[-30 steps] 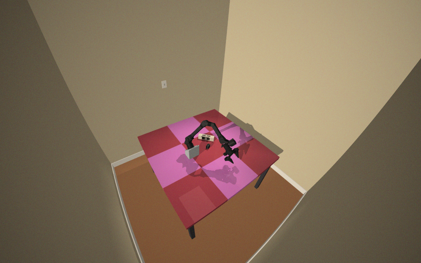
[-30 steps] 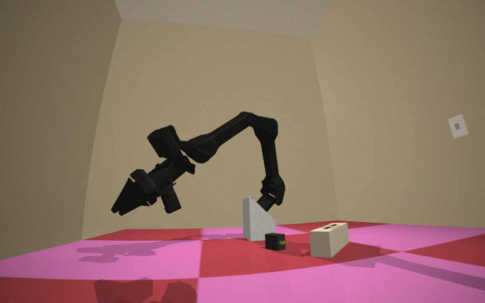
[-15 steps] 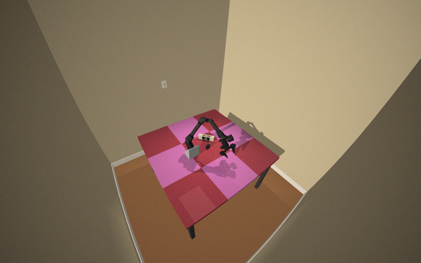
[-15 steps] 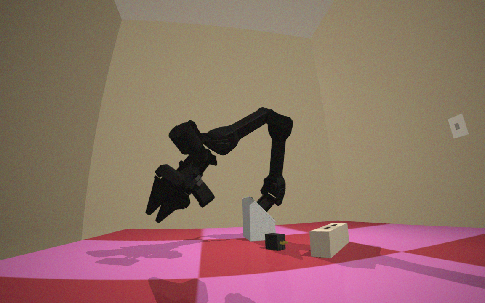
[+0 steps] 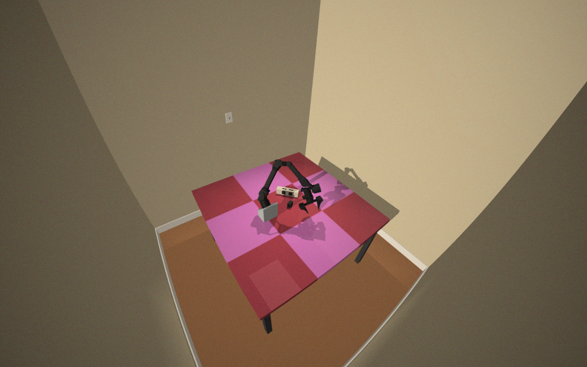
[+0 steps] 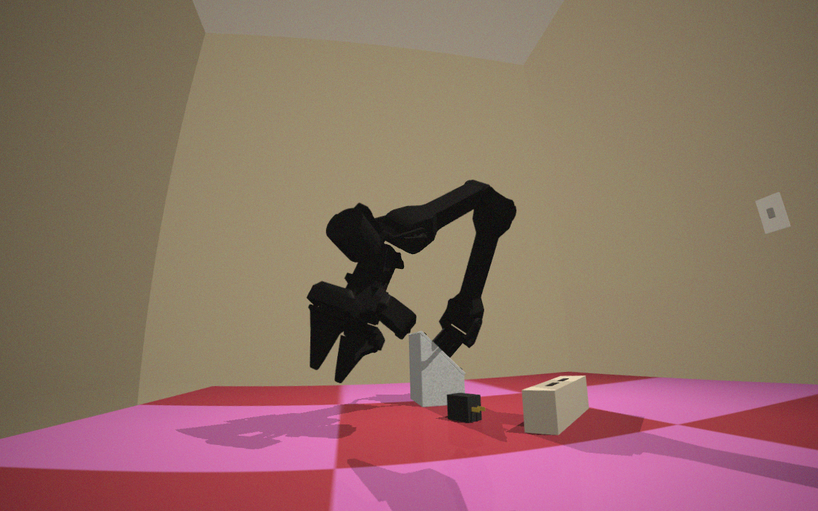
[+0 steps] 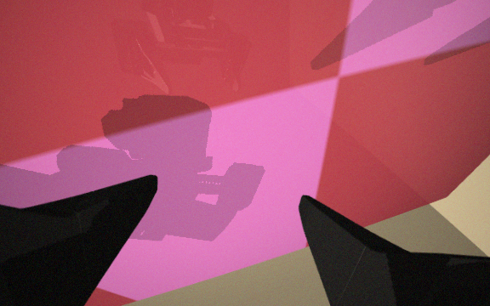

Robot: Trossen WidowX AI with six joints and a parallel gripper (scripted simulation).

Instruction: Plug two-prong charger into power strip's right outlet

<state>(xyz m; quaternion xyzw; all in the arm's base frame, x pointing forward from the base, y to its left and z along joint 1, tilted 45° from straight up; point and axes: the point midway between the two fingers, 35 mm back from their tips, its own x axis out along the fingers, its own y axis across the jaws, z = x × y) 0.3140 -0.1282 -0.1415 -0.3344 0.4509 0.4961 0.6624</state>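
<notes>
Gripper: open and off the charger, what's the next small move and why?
Probably swing the gripper across and down over the black charger. The jaws stand wide with nothing between them, hanging above the table to one side of it. The charger lies on the table beside the beige power strip, unplugged, its brass prongs pointing toward the strip.

My desk [image 6: 145, 438] is glossy, faintly mirroring.
My claw [image 6: 336, 368] looks matt black; the grey wedge-shaped block [image 6: 431, 381] is speckled, stone-like.

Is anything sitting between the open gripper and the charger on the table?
Nothing visible. The gripper hangs open above the table, and the charger lies apart from it, between the grey wedge and the power strip.
</notes>
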